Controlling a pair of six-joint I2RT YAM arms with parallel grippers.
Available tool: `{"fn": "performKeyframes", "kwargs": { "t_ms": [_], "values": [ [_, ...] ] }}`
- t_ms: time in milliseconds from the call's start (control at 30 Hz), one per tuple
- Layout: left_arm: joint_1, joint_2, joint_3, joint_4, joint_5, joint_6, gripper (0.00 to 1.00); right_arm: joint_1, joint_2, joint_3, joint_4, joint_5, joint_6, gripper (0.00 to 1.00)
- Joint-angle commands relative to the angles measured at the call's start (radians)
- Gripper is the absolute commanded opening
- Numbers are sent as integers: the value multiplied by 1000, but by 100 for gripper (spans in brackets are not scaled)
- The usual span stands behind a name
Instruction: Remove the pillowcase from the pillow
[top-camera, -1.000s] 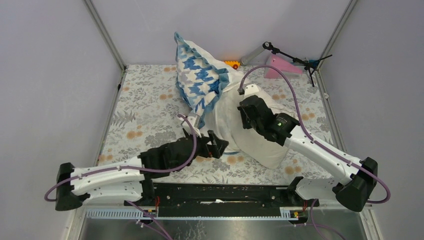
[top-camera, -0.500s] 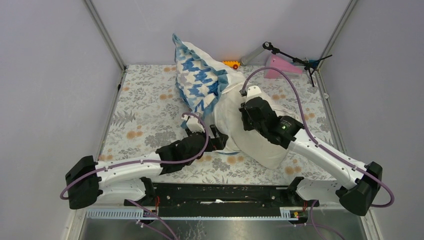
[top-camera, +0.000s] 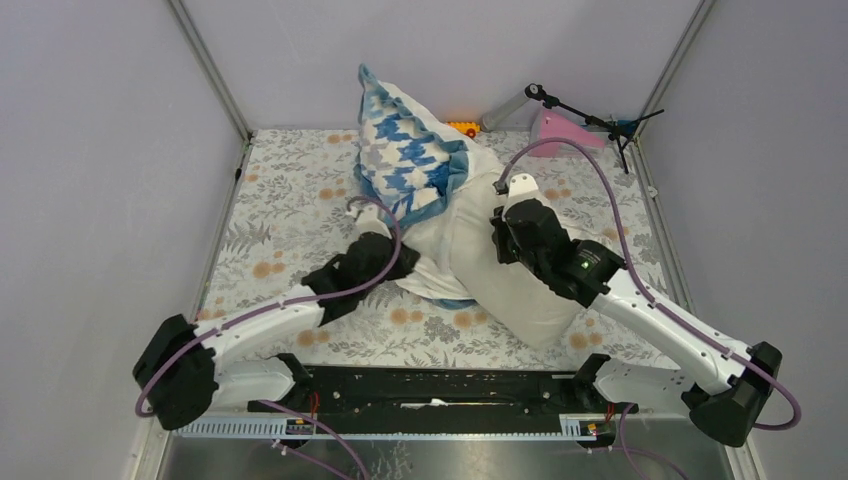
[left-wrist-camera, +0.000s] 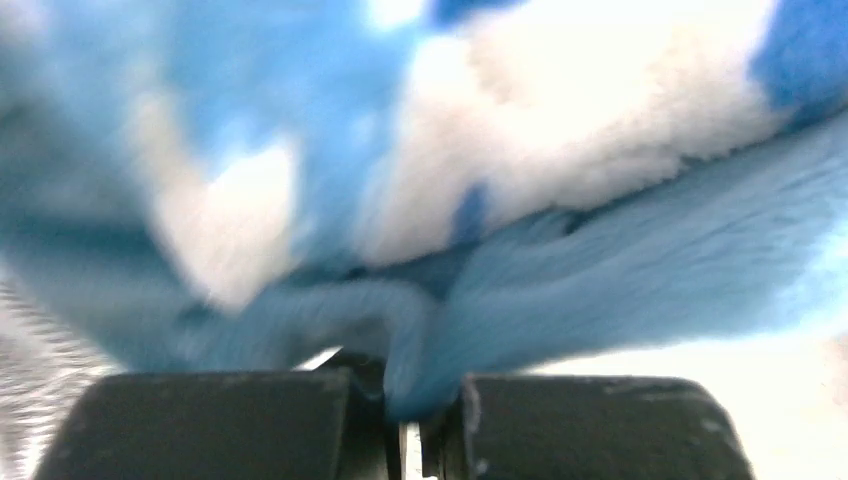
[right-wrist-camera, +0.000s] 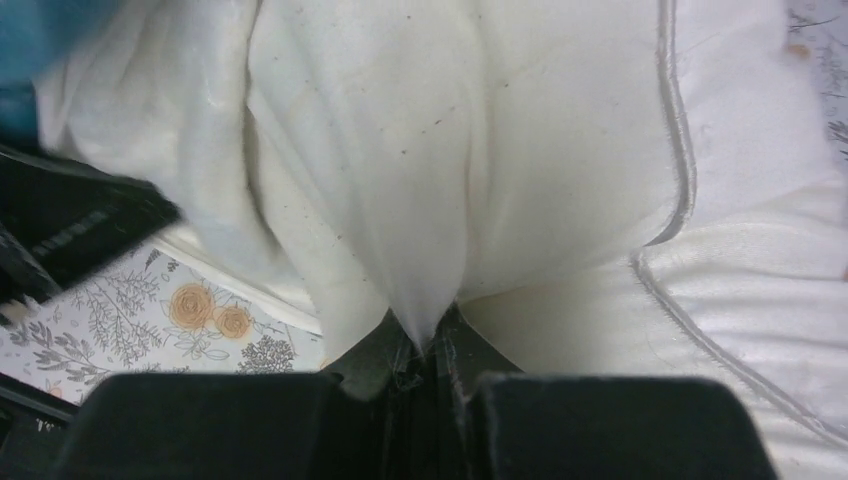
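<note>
The pillowcase (top-camera: 410, 160), blue-and-white print with blue edging, stands bunched at the back centre of the table, still over the far end of the pillow. The cream-white pillow (top-camera: 530, 305) sticks out of it toward the front right. My left gripper (top-camera: 397, 262) is at the pillowcase's lower hem. In the left wrist view it (left-wrist-camera: 420, 440) is shut on a fold of the blue pillowcase (left-wrist-camera: 600, 260) edging. My right gripper (top-camera: 500, 235) holds up the pillow's middle. Seen from the right wrist, it (right-wrist-camera: 435, 345) is shut on a pinch of the white pillow (right-wrist-camera: 560, 150) fabric.
A grey-and-orange floral cloth (top-camera: 290, 220) covers the table. At the back right lie a pink wedge (top-camera: 557, 135), a black stand (top-camera: 585, 115) and a small orange-yellow toy (top-camera: 463, 128). Metal frame posts (top-camera: 210, 70) rise at the back corners.
My left gripper moved forward and left to the pillowcase's hem and went from open to shut on the blue edging. The pillowcase and the right arm shifted slightly right.
</note>
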Motion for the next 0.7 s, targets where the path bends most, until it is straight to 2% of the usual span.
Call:
{"fn": "performKeyframes", "kwargs": {
  "t_ms": [0,100,200,300,400,533,600,633,667],
  "values": [
    [134,-181,28,-154,-85,82,0,-57,-98,4,-16,140,0,0],
    [213,-295,67,-249,-161,139,0,-118,-187,-33,14,278,36,0],
    [268,-341,133,-343,-219,176,0,-175,-280,-94,89,327,53,0],
    [278,-366,190,-450,-332,149,0,-197,-313,-121,125,372,50,0],
    [278,-406,190,-472,-347,137,0,-205,-261,-105,117,327,44,0],
    [278,-412,144,-378,-178,163,0,-209,-117,-56,87,122,47,0],
    [278,-387,126,-332,-74,186,0,-210,-44,-20,73,-2,49,9],
    [278,-366,126,-321,-34,193,0,-210,-13,6,66,-57,47,26],
    [278,-342,132,-320,1,201,0,-210,11,22,62,-106,44,51]
  ]
}}
